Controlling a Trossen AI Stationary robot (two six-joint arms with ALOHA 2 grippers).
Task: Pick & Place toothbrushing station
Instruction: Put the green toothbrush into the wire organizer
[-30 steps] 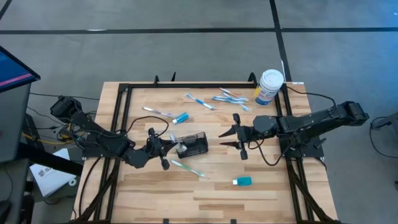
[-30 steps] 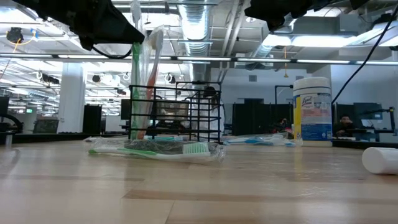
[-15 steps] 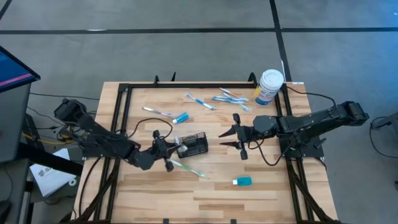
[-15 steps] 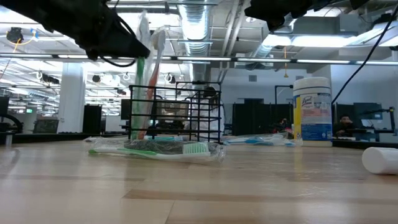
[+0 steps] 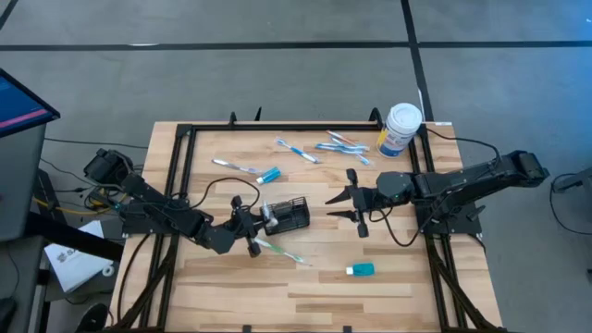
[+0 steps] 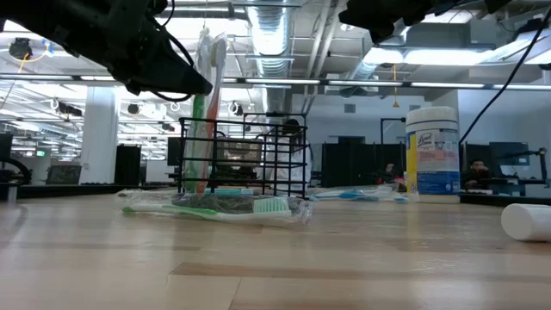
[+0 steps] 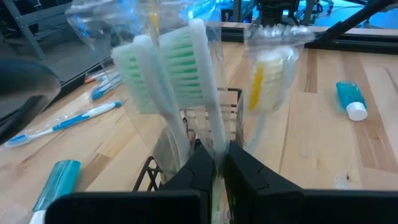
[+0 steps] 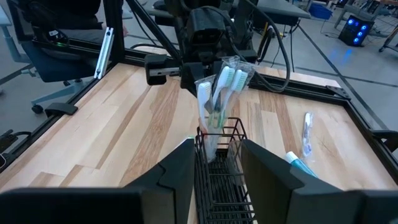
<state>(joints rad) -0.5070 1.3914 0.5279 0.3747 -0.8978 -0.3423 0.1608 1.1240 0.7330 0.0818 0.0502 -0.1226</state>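
Note:
The toothbrushing station, a small black wire holder (image 5: 294, 215) (image 6: 258, 155), stands on the table's middle. My left gripper (image 5: 257, 222) (image 7: 214, 165) is at its left end, shut on a clear pack of green-bristled toothbrushes (image 7: 171, 68) (image 6: 208, 103) (image 8: 217, 93). The pack stands upright, its lower end down among the wires of the holder's left compartment. My right gripper (image 5: 331, 207) (image 8: 216, 149) hovers open a little to the holder's right, fingers toward it, touching nothing. My left gripper pinches the toothbrush pack between its two fingers at the handles (image 7: 216, 140), below the bristle heads. The fingers come nearly level from the table's left, tipped slightly down, and lie across the handles. The pack stands upright, heads up, lower end inside the holder.
A wrapped toothbrush (image 5: 279, 248) lies just near of the holder, a small blue-white tube (image 5: 361, 269) farther near-right. Several wrapped toothbrushes (image 5: 319, 146) and a blue tube (image 5: 269, 174) lie toward the far edge. A white canister (image 5: 400, 128) stands at the far right corner.
My left gripper, still shut on the pack, has sunk and gone a little toward the holder and the near edge. The pack has stayed upright and has come lower into the holder's left end.

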